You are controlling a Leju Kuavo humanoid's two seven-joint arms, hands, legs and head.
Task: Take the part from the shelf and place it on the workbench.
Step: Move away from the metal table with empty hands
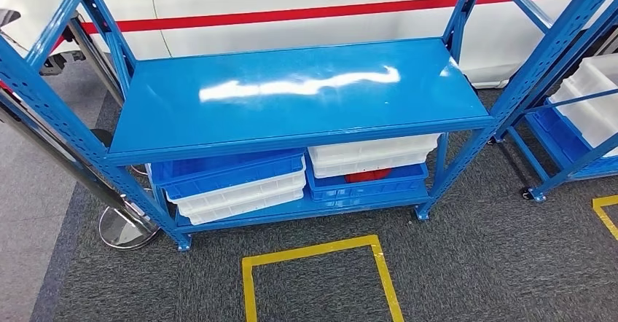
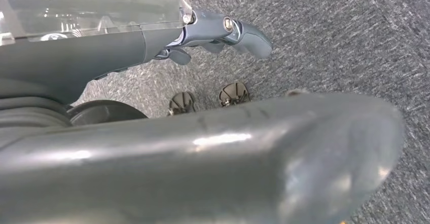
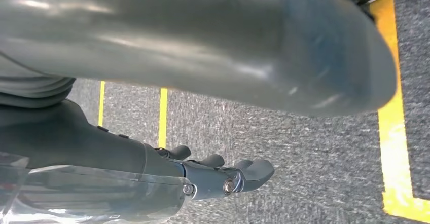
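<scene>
Red part [image 1: 368, 175], or what I think is the part, peeks out low down on the blue metal shelf [image 1: 291, 89]. So little of it shows that I cannot tell its shape or which way its long side runs.

On the left, the robot's left hand [image 2: 167, 39] hangs down over the grey carpet [image 2: 329, 26]. Its dark fingers [image 2: 243, 31] are a little bent and stay apart from the thick grey thumb [image 2: 253, 153]. It holds nothing and touches nothing.

The shelf stands in front of the robot, past the yellow tape square [image 1: 313, 253] on the floor. Its shiny top board is bare. Under the board, on the left side, a blue plastic tray [image 1: 226, 173] sits on top of white plastic trays [image 1: 240, 194]. On the right side, more stacked white trays [image 1: 372, 151] sit in a blue bottom tray [image 1: 364, 189]. The red bit shows in the gap between them, tucked under the white ones.

On the right, the robot's right hand [image 3: 167, 168] also hangs over the carpet, near yellow floor lines [image 3: 162, 117]. Its fingers are loose and apart from the thumb, with nothing in them.

The red bit lies ahead, low, and a little right of the middle. So I think the right hand is nearer. Both hands are well apart from it, and the robot would have to reach down and in under the top board.
</scene>
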